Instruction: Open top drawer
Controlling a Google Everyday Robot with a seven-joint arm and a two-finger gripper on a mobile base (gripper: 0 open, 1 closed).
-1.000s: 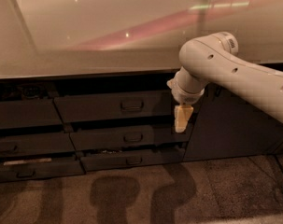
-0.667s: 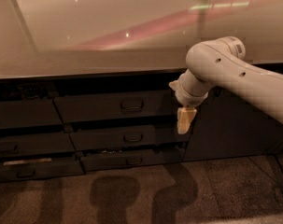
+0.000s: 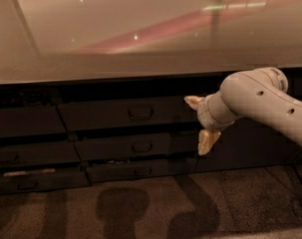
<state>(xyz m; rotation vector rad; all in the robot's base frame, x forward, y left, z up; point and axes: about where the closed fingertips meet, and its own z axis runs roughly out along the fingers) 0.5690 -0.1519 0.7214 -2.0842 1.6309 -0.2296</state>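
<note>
Camera view: looked down on a counter and a bank of dark drawers below it, with the floor nearest.
Gripper: the gripper hung in front of the drawer bank, right of centre, at the end of a pale arm that came in from the right edge.
Fingers: the two pale fingers were spread well apart, one above the other. The upper tip pointed left and the lower one pointed down.
Hold: nothing sat between the fingers.
Contact: the upper fingertip lay over the right end of the top drawer; whether it touched the front could not be told.
Top drawer: the widest dark front, just under the counter edge, with its small loop handle at the middle, well left of the gripper.
Lower drawers: two narrower dark fronts were stacked beneath it, each with a like handle; the lower fingertip hung beside the right end of the upper one.
Left side: more dark drawer fronts sat further left, the lowest bearing a pale strip.
Counter: a broad, pale, glossy counter top filled the far half, with a pinkish streak of reflected light across it.
Floor: a speckled brown floor carried soft dark shadows near the drawers.
</note>
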